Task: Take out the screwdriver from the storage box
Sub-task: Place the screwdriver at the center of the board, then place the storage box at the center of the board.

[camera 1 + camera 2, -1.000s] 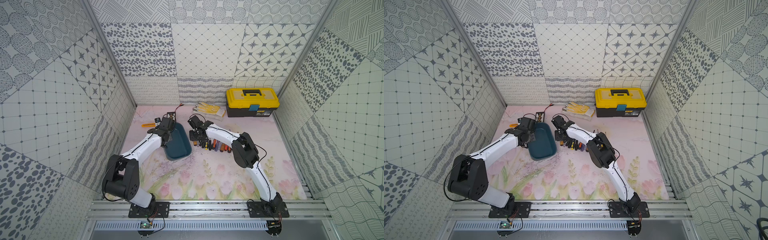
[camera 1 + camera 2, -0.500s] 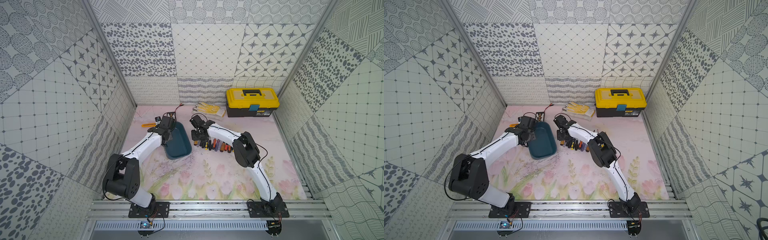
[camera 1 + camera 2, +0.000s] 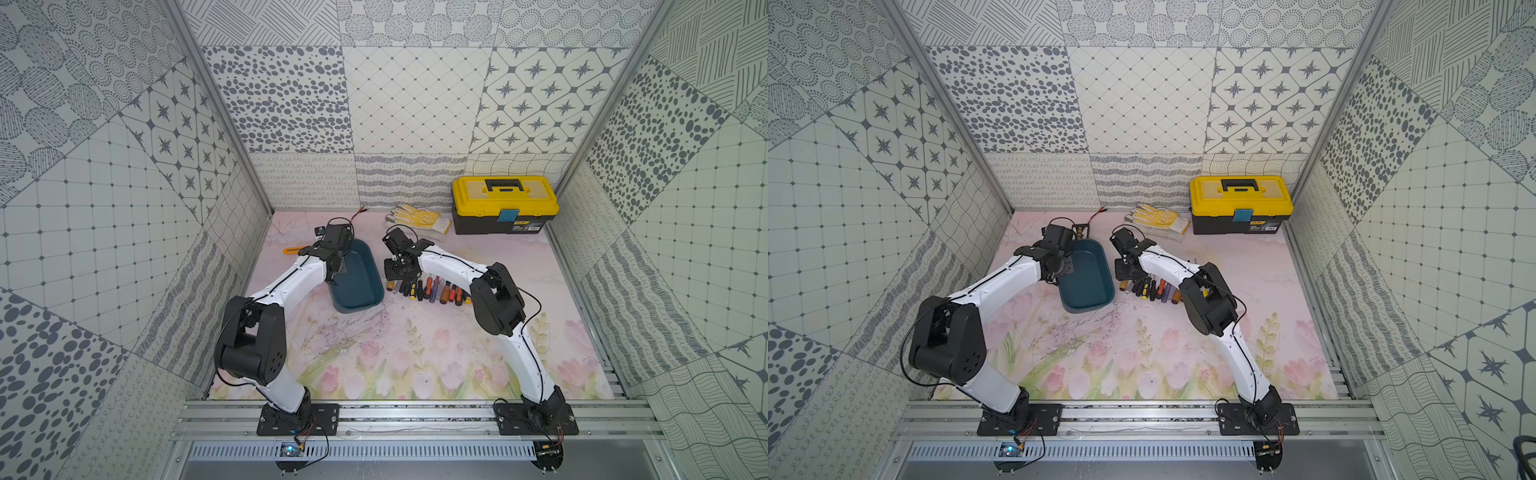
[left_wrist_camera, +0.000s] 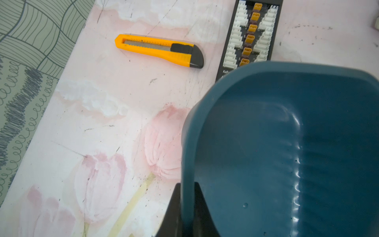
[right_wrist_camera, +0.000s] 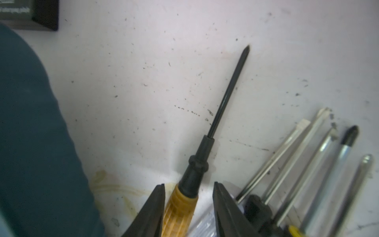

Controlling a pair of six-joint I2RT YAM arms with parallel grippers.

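The teal storage box (image 3: 358, 286) (image 3: 1088, 278) rests on the flowered mat, and no tool shows inside it. My left gripper (image 4: 187, 184) (image 3: 332, 270) is shut on the box's rim (image 4: 187, 143) on its left side. A screwdriver (image 5: 185, 205) with an amber handle and black shaft lies on the mat just right of the box (image 5: 30, 143). It sits at the left end of a row (image 3: 390, 285). My right gripper (image 5: 188, 184) (image 3: 397, 272) stands open astride its handle, with gaps on both sides.
Several more screwdrivers (image 3: 432, 289) (image 5: 307, 164) lie in a row to the right. A yellow utility knife (image 4: 160, 50) and a black connector board (image 4: 252, 30) lie beyond the box. Yellow gloves (image 3: 419, 218) and a yellow-lidded toolbox (image 3: 505, 203) stand at the back.
The right gripper's jaws have spread apart around the amber-handled screwdriver. The left gripper has kept its hold on the box rim.
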